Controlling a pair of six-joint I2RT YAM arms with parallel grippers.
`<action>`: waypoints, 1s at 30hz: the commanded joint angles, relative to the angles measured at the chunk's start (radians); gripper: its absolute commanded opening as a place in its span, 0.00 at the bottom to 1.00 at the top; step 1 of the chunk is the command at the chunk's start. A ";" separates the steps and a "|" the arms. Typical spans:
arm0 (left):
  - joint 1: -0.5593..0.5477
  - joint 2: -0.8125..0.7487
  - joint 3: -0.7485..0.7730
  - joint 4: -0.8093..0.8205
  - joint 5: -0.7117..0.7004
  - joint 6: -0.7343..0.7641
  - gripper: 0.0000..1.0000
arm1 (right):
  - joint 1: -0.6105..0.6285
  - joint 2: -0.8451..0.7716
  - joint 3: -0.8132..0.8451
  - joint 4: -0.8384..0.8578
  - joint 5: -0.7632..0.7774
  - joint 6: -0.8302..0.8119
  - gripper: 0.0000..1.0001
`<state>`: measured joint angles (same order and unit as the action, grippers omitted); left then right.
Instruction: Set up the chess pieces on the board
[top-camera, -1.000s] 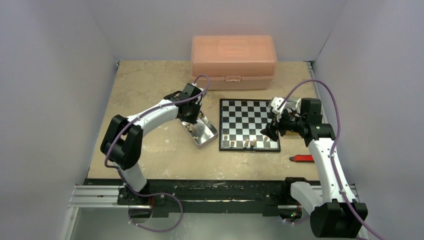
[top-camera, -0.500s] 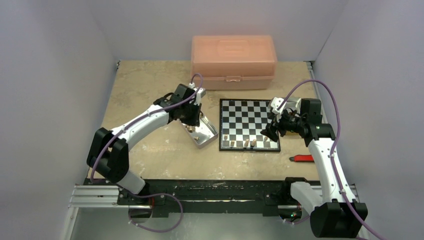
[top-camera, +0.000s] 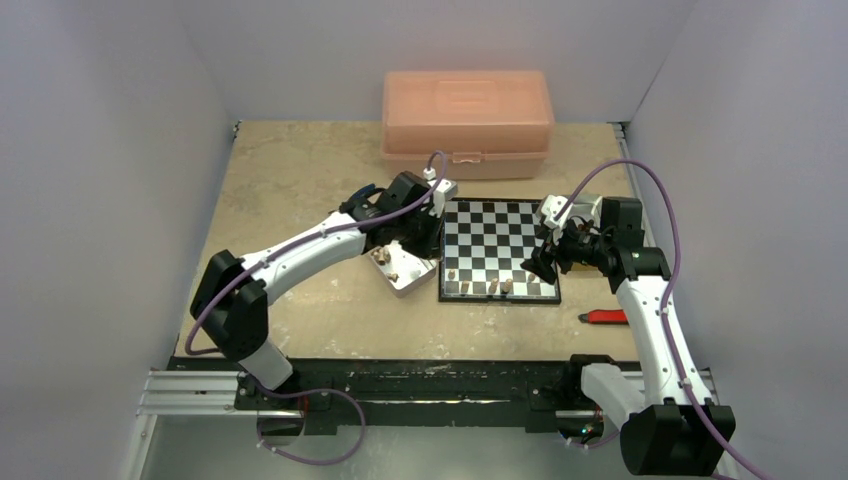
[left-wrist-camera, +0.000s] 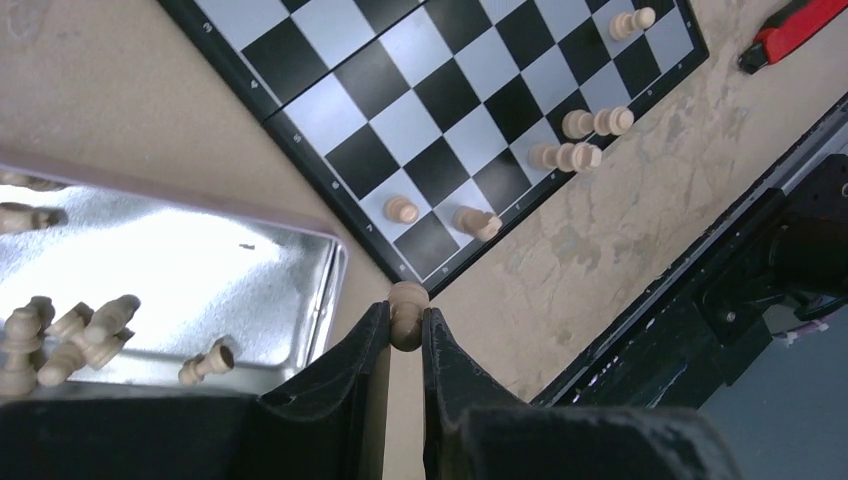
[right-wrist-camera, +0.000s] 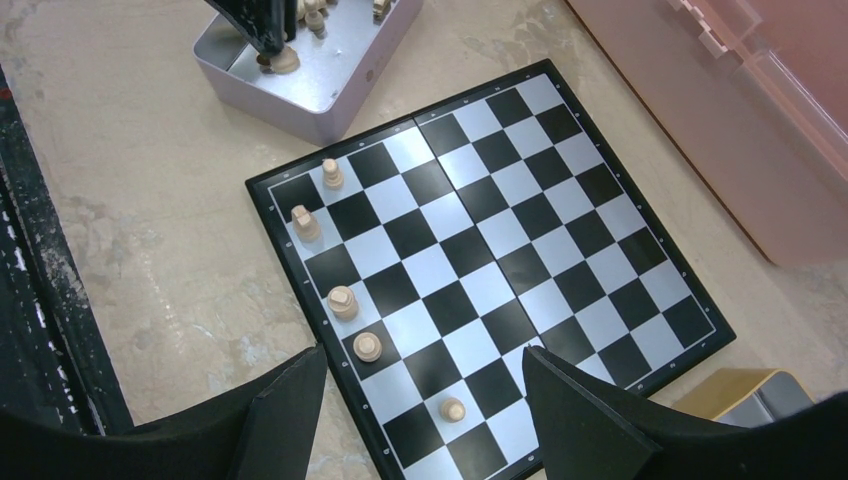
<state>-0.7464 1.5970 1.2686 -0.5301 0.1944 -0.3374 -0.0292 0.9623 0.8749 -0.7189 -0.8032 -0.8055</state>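
Observation:
My left gripper (left-wrist-camera: 405, 318) is shut on a light tan chess piece (left-wrist-camera: 407, 312). It holds the piece above the gap between the metal tin (left-wrist-camera: 200, 270) and the near left corner of the board (left-wrist-camera: 450, 90). In the top view the left gripper (top-camera: 427, 248) sits at the board's (top-camera: 498, 225) left edge. Several tan pieces (right-wrist-camera: 343, 301) stand along the board's (right-wrist-camera: 500, 240) near rows. My right gripper (right-wrist-camera: 420, 360) is open and empty above the board's near right part, and it also shows in the top view (top-camera: 541, 266). More tan pieces (left-wrist-camera: 70, 330) lie in the tin.
A large pink plastic box (top-camera: 466, 120) stands behind the board. A red tool (top-camera: 605, 317) lies on the table right of the board's near corner. The tin (top-camera: 400, 274) lies just left of the board. A gold-coloured object (right-wrist-camera: 760, 395) lies beside the board's right edge.
My left arm has swung right from over the tin to the board's left edge, carrying the tan piece. The right arm has not moved.

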 joint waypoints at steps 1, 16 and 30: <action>-0.041 0.084 0.106 0.029 -0.030 -0.037 0.00 | -0.005 0.000 -0.002 -0.002 -0.010 -0.012 0.76; -0.127 0.321 0.307 -0.028 -0.097 -0.047 0.00 | -0.005 -0.005 -0.002 -0.003 -0.013 -0.015 0.76; -0.146 0.433 0.384 -0.083 -0.131 -0.036 0.00 | -0.005 -0.002 -0.002 -0.004 -0.011 -0.015 0.76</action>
<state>-0.8829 2.0098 1.6009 -0.5999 0.0757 -0.3752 -0.0292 0.9623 0.8749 -0.7189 -0.8032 -0.8066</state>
